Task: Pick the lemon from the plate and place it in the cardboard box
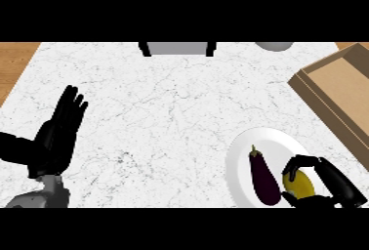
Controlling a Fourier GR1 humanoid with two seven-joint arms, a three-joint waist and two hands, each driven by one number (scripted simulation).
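Observation:
A yellow lemon (299, 184) lies on the white plate (274, 139) at the lower right, beside a dark purple eggplant (263, 177). My right hand (333, 181) comes in from the lower right edge, its fingers and thumb curled round the lemon, which partly shows between them. The open cardboard box (338, 93) stands at the right edge, just beyond the plate. At the left, my left hand (61, 129) rests open with fingers pointing up, far from the plate.
A grey object with black sides (178, 48) sits at the counter's far edge, and a pale round item (275, 46) at the top right. Wood floor shows past the counter's left edge (18, 58). White marble counter spreads through the middle.

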